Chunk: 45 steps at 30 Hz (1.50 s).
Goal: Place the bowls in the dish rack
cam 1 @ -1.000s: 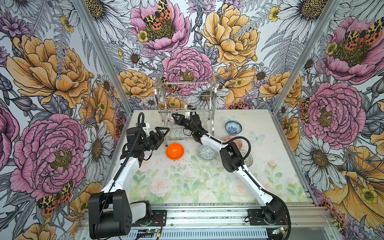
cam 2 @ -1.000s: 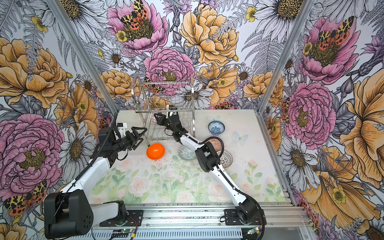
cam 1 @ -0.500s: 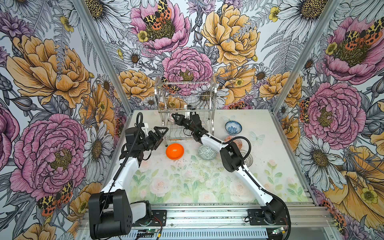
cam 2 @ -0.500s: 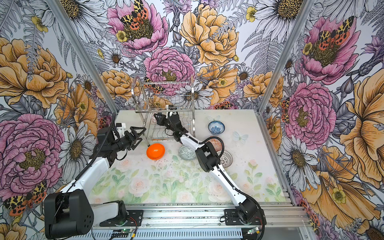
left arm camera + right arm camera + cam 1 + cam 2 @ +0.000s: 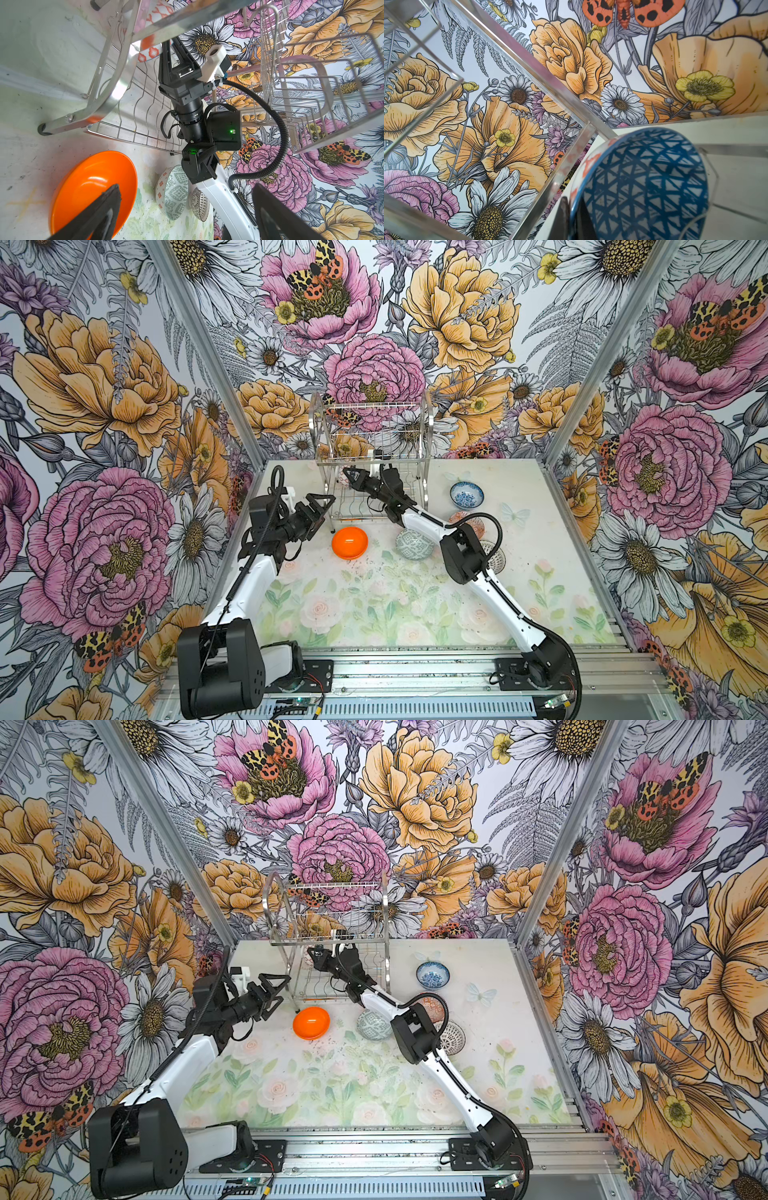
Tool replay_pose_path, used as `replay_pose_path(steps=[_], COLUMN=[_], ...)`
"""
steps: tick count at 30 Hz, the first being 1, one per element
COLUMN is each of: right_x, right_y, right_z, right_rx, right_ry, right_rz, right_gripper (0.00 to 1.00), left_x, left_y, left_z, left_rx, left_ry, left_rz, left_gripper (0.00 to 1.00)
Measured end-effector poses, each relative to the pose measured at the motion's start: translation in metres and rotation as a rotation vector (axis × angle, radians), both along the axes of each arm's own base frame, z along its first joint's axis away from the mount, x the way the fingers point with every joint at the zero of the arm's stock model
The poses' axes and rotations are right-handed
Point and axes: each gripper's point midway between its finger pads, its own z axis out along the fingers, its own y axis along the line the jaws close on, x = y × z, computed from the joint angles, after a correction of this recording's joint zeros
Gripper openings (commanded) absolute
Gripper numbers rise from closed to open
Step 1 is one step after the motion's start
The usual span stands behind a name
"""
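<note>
Bench: pale bench top (image 5: 374,614) printed with faint pink roses and green leaves.
Far middle: two-tier shiny silver wire dish rack (image 5: 371,456), standing on the bench.
Just in front of the rack: plain glossy orange round bowl (image 5: 350,542).
Right of that: grey-green geometric bowl (image 5: 413,544).
Further right: orange-red patterned bowl (image 5: 478,526) and white black-lattice bowl (image 5: 495,559), both partly hidden.
Far right: blue-white floral bowl (image 5: 466,494).
</note>
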Motion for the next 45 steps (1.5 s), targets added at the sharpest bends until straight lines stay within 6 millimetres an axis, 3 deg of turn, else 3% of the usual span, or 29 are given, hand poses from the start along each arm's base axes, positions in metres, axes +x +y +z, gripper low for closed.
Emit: replay_pose_path(steps=[45], right_x=[-0.008], right_y=[0.007], right_z=[-0.011], right_rx=[-0.103], right_ry=[-0.005], right_rz=[0.036], right_gripper=[0.16], left_x=[0.0], left_y=[0.002], left_z=[0.0], left_rx=[0.0], left_ry=[0.0], left_rz=[0.005], left_gripper=[0.99])
